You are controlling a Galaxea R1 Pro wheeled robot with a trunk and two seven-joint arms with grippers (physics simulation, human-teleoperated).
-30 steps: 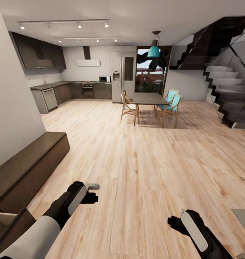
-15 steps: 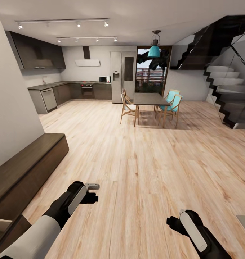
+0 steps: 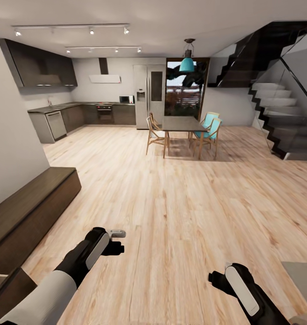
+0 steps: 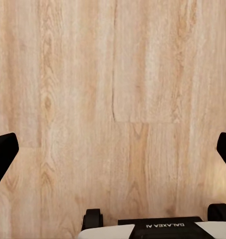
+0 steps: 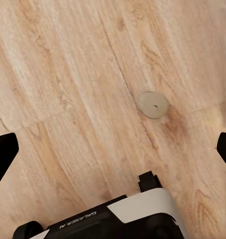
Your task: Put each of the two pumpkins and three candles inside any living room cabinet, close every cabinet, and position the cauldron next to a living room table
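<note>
One candle, a short beige cylinder, lies on the plank floor in the right wrist view, beyond my right gripper, which is open and empty. My left gripper is open too, with bare floor under it. In the head view both grippers hang low over the floor, left gripper and right gripper. The long dark cabinet runs along the left wall, and one of its drawers stands pulled out at the lower left corner. A corner of the pale table shows at the lower right. Pumpkins and cauldron are out of view.
Wide wood floor stretches ahead to a dining table with chairs. The grey kitchen units stand at the back left, a fridge at the back. A dark staircase rises at the right.
The whole picture has shifted: the camera moved, so the cabinet and its open drawer slid toward the left edge and more of the table corner shows. Both arms keep their pose.
</note>
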